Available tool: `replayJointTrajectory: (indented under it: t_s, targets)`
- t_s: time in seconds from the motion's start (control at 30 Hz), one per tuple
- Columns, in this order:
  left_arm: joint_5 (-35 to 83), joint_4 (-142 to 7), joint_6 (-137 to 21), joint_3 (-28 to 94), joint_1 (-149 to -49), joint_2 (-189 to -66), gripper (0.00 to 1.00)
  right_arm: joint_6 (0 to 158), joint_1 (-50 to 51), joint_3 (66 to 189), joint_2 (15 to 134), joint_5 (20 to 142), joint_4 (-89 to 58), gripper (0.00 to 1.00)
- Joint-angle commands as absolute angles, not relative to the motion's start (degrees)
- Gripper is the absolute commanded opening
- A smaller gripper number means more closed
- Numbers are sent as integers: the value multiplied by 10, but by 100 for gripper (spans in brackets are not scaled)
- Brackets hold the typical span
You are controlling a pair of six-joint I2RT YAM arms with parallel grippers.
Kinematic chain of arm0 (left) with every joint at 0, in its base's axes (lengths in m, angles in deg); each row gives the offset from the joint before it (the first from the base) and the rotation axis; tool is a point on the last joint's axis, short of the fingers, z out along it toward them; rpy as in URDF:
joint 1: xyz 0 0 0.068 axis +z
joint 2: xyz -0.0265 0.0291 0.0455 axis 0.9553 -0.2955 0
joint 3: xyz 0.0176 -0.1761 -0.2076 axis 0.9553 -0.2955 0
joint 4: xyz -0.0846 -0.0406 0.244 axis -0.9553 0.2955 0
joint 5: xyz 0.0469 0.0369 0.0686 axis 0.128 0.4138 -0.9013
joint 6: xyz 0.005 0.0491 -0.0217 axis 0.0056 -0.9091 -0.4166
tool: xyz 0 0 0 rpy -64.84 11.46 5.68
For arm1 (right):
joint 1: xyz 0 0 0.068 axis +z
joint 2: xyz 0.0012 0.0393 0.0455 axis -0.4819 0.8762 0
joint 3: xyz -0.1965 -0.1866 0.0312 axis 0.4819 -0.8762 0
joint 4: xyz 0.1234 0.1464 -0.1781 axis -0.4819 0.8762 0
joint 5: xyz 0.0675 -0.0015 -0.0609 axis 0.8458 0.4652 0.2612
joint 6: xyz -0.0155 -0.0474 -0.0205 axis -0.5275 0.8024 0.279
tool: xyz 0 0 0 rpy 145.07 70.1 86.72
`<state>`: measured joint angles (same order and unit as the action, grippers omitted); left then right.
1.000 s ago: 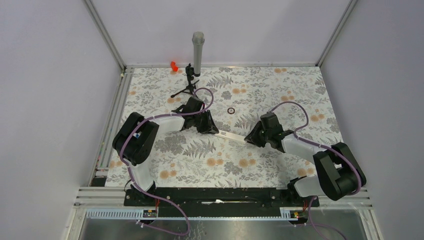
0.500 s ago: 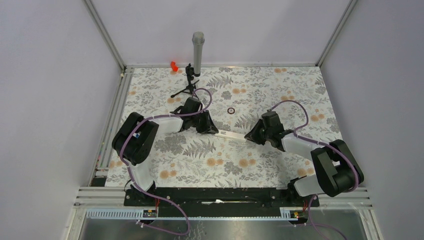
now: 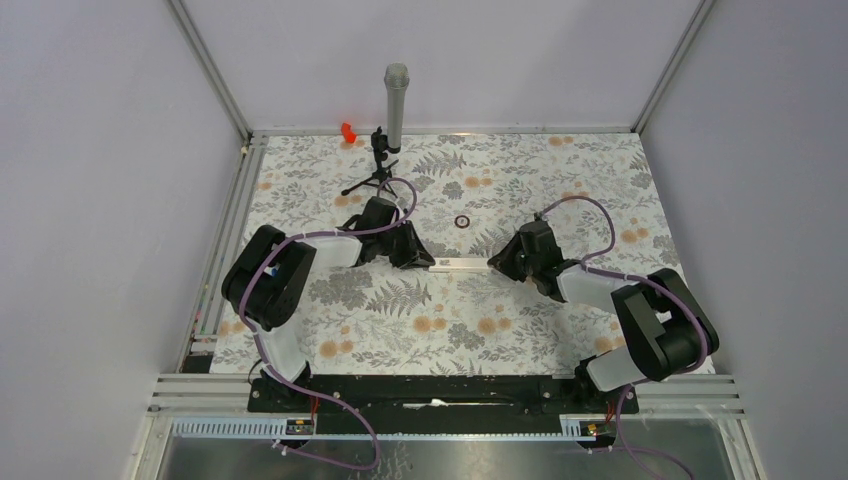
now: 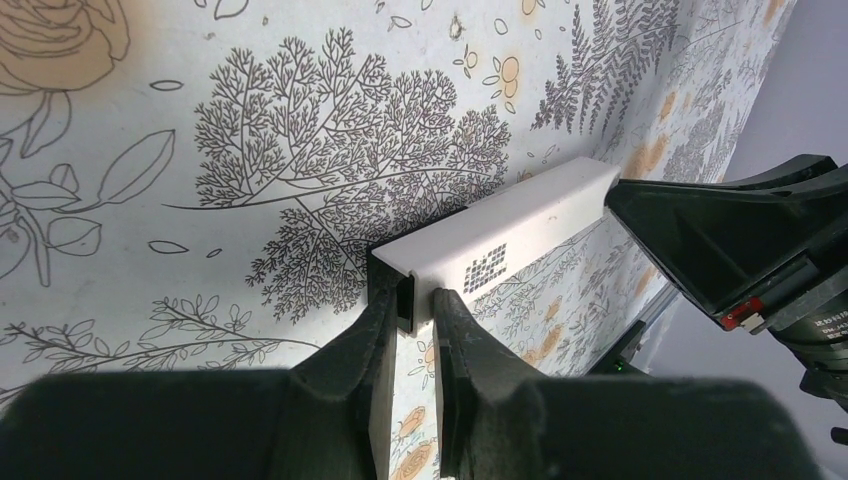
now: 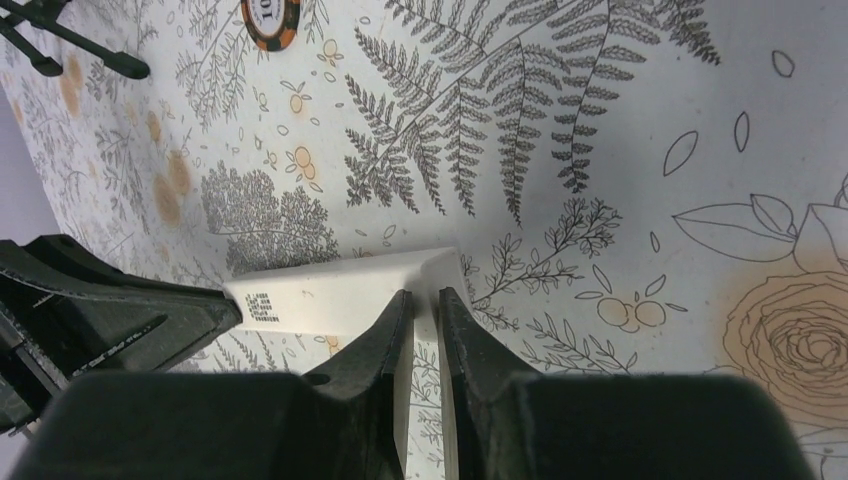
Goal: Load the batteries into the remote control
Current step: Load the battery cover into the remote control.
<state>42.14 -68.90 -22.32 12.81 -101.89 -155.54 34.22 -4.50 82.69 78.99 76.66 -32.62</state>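
pinches one end of the remote control (image 4: 520, 225) in the left hand (image 4: 417, 300). clamps the opposite end in the right hand (image 5: 421, 302), fingers nearly together on the thin edge. spans the gap between both hands, close over the floral worktop (image 3: 400, 330).

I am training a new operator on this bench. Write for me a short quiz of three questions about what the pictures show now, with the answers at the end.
1. True or false: the left gripper and the right gripper each pinch one end of the remote control.
2. What stands at the far edge of the table? A) a microphone on a small stand B) a bottle C) a stack of cups
3. Short answer: are any batteries visible in these views?

Key: 1 true; 2 A; 3 no, none can be seen.
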Motion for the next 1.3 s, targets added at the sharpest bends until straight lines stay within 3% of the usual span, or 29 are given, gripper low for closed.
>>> replayJointTrajectory:
  t_s: [0.0,0.2,0.47,0.57,1.27]
  targets:
    - [420,-676,-213,102,-1047,-1594,4,331,7,796,844,792,-264,10]
    - [385,-653,-225,103,-1045,-1582,2,389,4,844,819,737,-209,14]
    - [364,-629,-233,107,-1043,-1580,3,471,0,918,828,701,-146,40]
    - [360,-627,-233,108,-1043,-1580,4,484,0,925,818,693,-146,43]
    - [363,-628,-231,116,-1043,-1583,3,547,6,973,856,688,-101,31]
